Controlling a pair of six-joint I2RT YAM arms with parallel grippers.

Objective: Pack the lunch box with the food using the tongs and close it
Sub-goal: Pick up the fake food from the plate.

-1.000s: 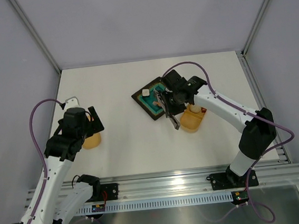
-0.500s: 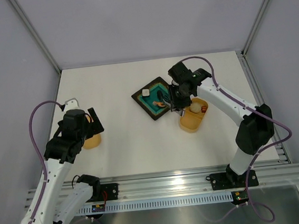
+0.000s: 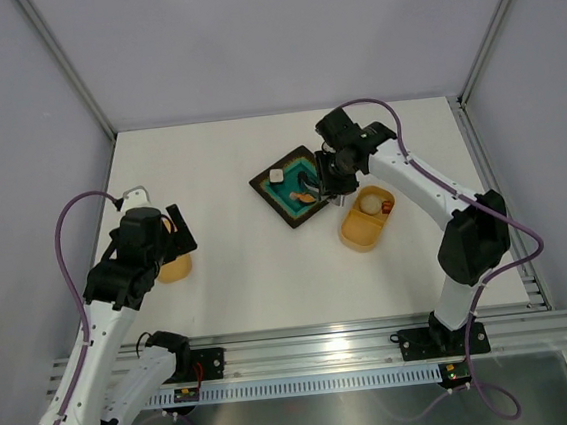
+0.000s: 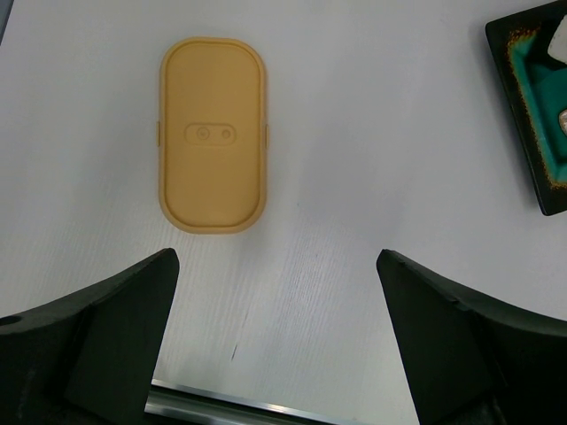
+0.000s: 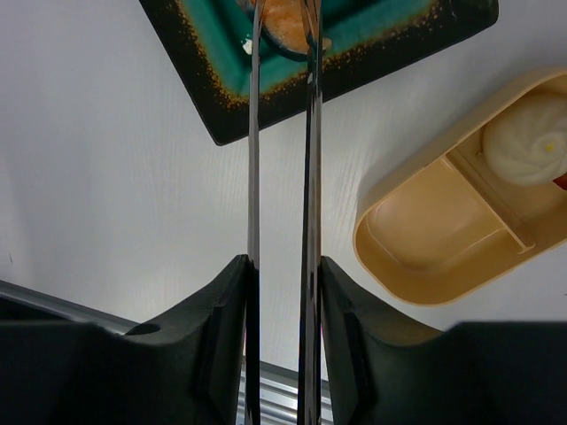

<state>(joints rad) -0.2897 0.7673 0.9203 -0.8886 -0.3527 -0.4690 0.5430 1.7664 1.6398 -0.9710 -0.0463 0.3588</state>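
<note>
White desk (image 3: 249,266) lies under both arms, with plain grey walls all around.

Far on the left, the yellow-orange lid (image 4: 213,133) lies flat on the desk. The left pincer (image 4: 275,266) hangs above it, wide open, and holds nothing. So the closing step is not started.

Near the middle sits the square teal plate (image 3: 271,205). A white cube (image 3: 276,175) is on it, and so is an orange slice (image 5: 288,27). These two pieces of food are not packed yet.

The right pincer (image 5: 282,292) squeezes the tongs (image 5: 311,177) from both sides. The two thin silver arms run nearly side by side with a small gap between them. The tips reach down onto the plate, one on each side of the orange slice. The very ends are cut off in the wrist view, so I cannot tell if the slice is pinched.

Just to the right of the plate is the lunch box (image 5: 425,230), open on the desk. A beige ball (image 5: 530,137) lies in its far part, and a small reddish bit (image 3: 386,204) sits beside the ball. The near part looks bare.

I think the job is about half done. Two pieces are in. The slice and the cube need to go in too, and then the lid must come across from the left and go on top.
</note>
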